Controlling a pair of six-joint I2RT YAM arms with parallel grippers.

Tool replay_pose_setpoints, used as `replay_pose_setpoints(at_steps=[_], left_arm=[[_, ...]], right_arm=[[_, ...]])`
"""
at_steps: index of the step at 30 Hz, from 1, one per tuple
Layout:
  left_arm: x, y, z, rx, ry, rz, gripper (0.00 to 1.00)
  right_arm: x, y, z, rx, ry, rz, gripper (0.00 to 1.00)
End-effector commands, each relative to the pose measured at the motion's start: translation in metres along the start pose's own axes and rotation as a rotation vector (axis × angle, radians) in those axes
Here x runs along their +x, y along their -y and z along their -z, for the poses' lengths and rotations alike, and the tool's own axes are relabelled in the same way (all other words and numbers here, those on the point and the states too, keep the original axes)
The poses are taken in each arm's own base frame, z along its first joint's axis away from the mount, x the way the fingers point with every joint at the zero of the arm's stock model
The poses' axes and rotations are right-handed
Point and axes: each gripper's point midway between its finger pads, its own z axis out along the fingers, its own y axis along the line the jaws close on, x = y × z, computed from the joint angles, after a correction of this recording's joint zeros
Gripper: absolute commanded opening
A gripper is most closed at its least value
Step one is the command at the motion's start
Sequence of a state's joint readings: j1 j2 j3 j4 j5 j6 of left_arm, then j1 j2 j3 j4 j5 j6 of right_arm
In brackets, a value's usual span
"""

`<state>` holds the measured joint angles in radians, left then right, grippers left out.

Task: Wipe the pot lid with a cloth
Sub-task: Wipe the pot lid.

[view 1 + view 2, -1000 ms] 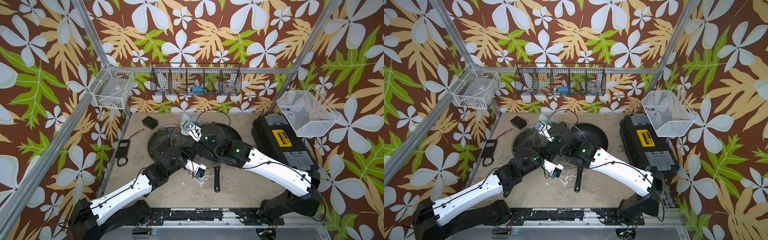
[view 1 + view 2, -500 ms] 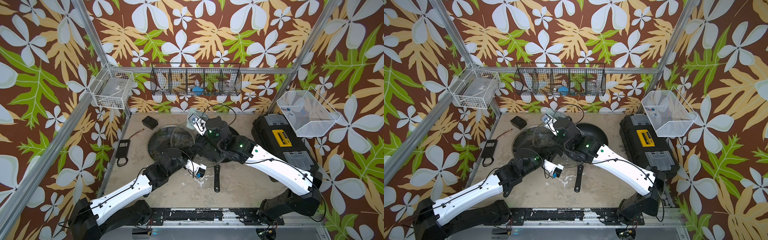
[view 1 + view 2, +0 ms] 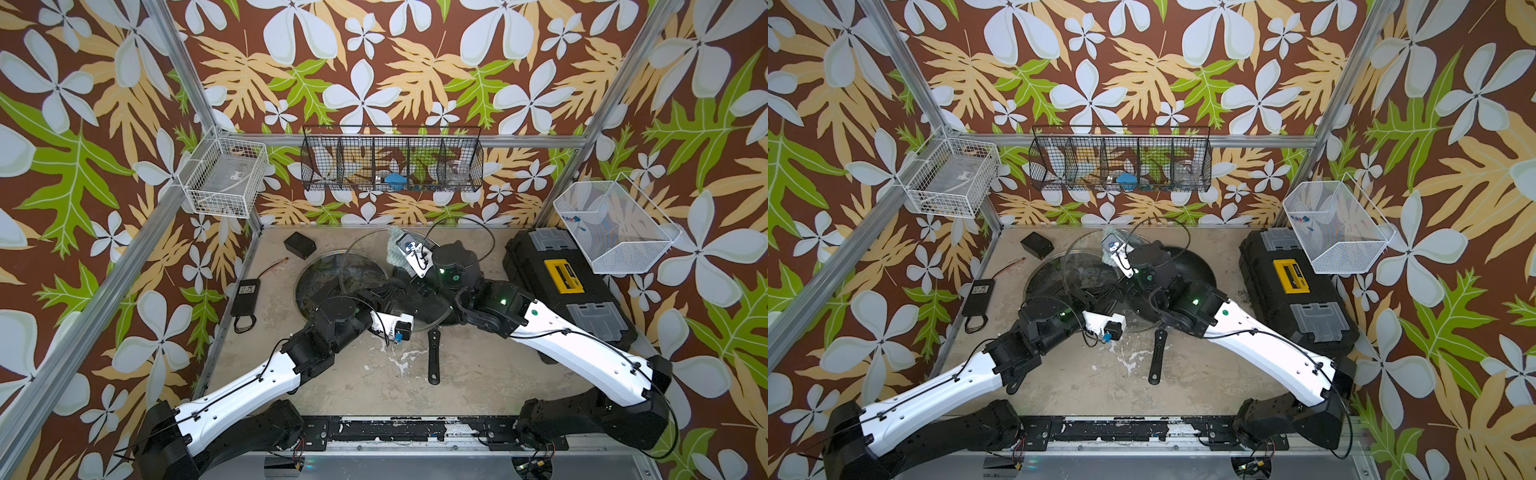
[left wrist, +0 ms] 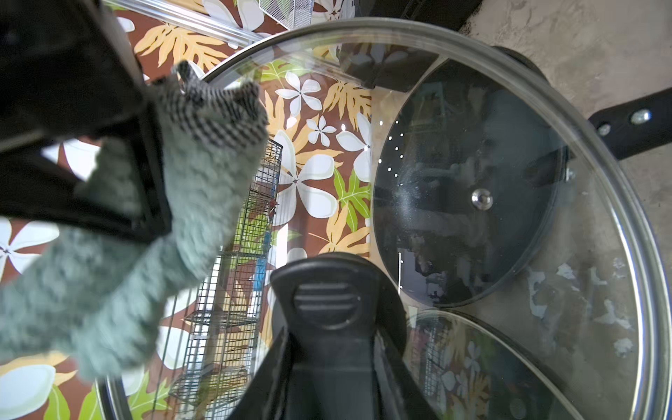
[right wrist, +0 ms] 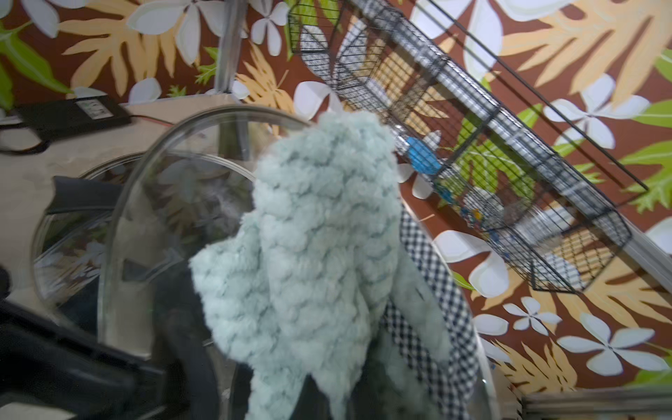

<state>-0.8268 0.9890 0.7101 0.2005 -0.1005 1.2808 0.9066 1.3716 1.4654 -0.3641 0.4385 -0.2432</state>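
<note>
The pot lid (image 3: 365, 259) (image 3: 1084, 262) is clear glass with a metal rim, held tilted up off the table. My left gripper (image 4: 331, 349) (image 3: 376, 293) is shut on its black knob (image 4: 327, 302). The cloth (image 3: 394, 251) (image 3: 1109, 255) (image 5: 320, 236) (image 4: 207, 182), pale teal and nubby, lies against the glass near the lid's far rim. My right gripper (image 3: 397, 257) is shut on it, and the bunched fabric hides its fingertips in the right wrist view. In front of the glass in the left wrist view, the right gripper's dark fingers (image 4: 145, 174) clamp the cloth.
A black pan (image 3: 1192, 266) with its handle (image 3: 433, 357) sits under the arms. A second glass lid (image 3: 320, 278) lies flat left of it. A power adapter (image 3: 245, 291), a small black box (image 3: 300, 244), a black toolbox (image 3: 569, 291) and wall baskets (image 3: 390, 166) surround the work.
My right gripper has carried the cloth rightward across the lid's far part. The left arm and the lid it holds have hardly moved.
</note>
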Motion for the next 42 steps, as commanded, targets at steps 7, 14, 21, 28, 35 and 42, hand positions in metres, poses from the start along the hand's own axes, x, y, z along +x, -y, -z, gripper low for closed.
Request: replay_pose_setpoints(at_steps=[7,14,21,28,35,42], left_arm=[[-0.021,-0.075,0.016,-0.3,0.135,0.323,0.0],[-0.016,-0.096,0.021,-0.385,0.145,0.527,0.0],[-0.012,-0.107,0.025,-0.432,0.162,0.674,0.0],[-0.005,-0.127,0.031,-0.516,0.2,0.909,0.0],[0.001,-0.139,0.038,-0.565,0.225,1.076,0.0],[0.004,-0.147,0.038,-0.576,0.266,1.287,0.0]], right_arm=[[0.003,0.004,0.006,-0.026,0.023,-0.076,0.0],[0.009,-0.028,0.009,-0.074,0.013,-0.096,0.0],[0.016,0.035,0.025,0.103,0.024,-0.162,0.0],[0.019,-0.008,0.021,-0.03,0.02,-0.148,0.0],[0.026,-0.027,0.026,-0.034,0.009,-0.161,0.0],[0.038,0.01,0.028,0.074,0.01,-0.214,0.0]])
